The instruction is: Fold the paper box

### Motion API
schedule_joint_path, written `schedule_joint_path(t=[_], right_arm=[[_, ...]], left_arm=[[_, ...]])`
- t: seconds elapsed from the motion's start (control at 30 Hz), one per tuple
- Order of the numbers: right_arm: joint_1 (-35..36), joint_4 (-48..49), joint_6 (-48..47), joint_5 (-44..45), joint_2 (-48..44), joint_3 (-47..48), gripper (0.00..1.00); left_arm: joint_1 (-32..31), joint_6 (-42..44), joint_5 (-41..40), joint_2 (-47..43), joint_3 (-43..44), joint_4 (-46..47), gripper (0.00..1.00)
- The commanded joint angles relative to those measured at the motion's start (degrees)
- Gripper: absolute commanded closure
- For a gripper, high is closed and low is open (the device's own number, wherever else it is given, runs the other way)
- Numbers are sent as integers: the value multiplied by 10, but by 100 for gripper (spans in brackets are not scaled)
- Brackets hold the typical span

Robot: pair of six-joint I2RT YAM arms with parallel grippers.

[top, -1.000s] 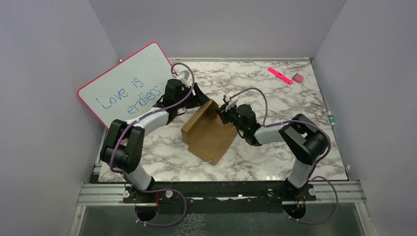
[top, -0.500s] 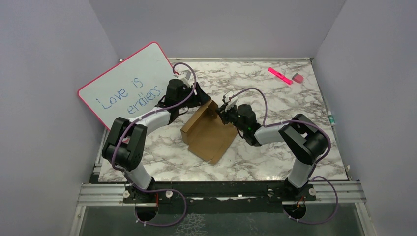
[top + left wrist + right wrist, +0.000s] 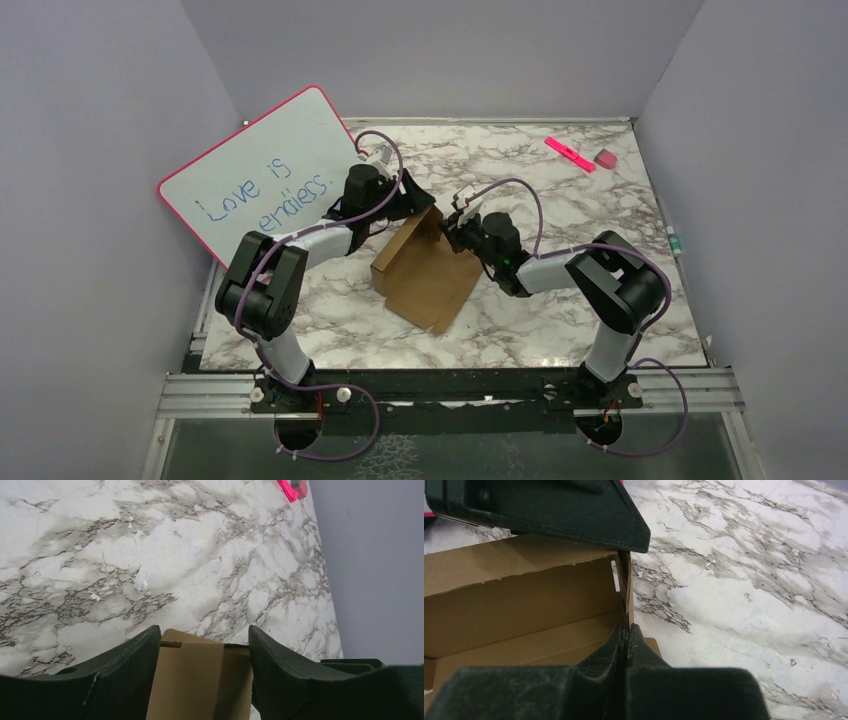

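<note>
While the marble surface (image 3: 560,200) lies bare to the right and on the near side, the pink-framed whiteboard (image 3: 255,170) leans at its left edge, close behind the left arm. Mid-surface sits the paper box (image 3: 430,280), half folded, with walls raised at its far end. The left gripper (image 3: 200,636) stands wide astride the far wall; the right gripper (image 3: 627,627) is pinched tight on a side wall's upright edge. A pink marker (image 3: 568,152) and eraser (image 3: 605,158) lie in the far right corner, well apart from the box.
</note>
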Motion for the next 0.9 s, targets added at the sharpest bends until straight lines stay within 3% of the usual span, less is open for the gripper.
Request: schedule_joint_path(t=[0.0,0.23,0.5,0.67,0.87], right_arm=[[6,-36,-6,-13,17,-9,98],[5,-18,-11,-24,0,-24,89],[-16,-37,-42,-25,-92,-48,64],[-73,-55,-50,-24,-122,-53,62],[-88,-27,-91,-68,-61,-26,62]], left_arm=[[-7,-5,-23,11,-9,12,36],[-7,11,-27,8,-16,11,46],[-7,23,-16,11,-20,11,48],[-7,25,-5,14,-18,11,49],[-7,20,6,15,-12,11,49]])
